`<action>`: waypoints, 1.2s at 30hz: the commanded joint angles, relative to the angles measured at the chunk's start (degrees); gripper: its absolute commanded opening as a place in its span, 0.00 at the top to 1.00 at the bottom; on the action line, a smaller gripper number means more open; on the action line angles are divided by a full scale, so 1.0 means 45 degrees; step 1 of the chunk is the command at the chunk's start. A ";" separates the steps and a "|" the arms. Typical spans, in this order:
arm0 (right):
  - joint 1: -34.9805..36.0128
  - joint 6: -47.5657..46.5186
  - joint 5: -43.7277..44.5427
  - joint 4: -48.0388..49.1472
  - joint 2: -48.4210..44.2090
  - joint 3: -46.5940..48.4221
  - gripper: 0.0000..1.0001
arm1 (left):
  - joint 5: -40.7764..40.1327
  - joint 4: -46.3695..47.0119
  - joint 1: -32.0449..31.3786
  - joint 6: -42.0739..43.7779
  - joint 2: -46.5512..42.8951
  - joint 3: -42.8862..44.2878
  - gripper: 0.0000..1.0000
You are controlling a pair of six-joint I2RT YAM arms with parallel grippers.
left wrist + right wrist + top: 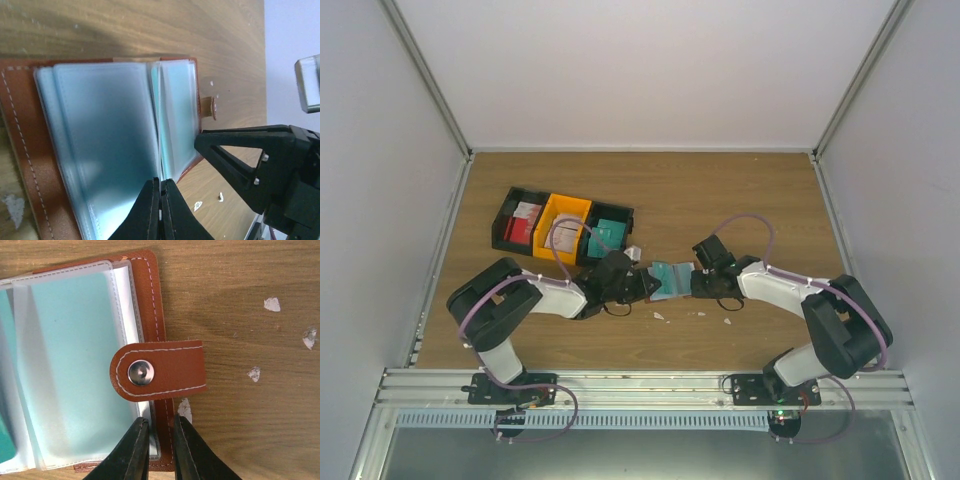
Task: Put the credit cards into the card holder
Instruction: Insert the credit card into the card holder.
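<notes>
Your left arm and right arm wore white shells between black joint housings, each trailed by a looping lilac cable. The right gripper had black triangular fingers with two small silver screws, tapering to narrow tips.

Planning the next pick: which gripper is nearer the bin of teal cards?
Left. The left gripper is just front-right of the teal-card bin; the right gripper is farther right, beyond the card holder.

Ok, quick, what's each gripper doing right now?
Left gripper: jaws closed, pinching a clear sleeve of the card holder.
Right gripper: jaws closing on the card holder's leather edge.
</notes>
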 commanded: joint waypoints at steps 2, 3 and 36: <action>-0.0016 -0.0068 -0.0794 -0.0491 0.0388 -0.0668 0.85 | -0.0113 0.1506 -0.0381 -0.0879 0.0726 0.0108 1.00; -0.0018 -0.0092 -0.0822 -0.0484 0.0419 -0.0673 0.85 | -0.0022 0.1649 -0.0384 -0.0977 0.0872 0.0120 1.00; -0.0023 -0.0160 -0.1140 -0.0158 0.0717 -0.0869 0.87 | -0.0830 0.0906 -0.0385 -0.1009 0.0733 0.0261 1.00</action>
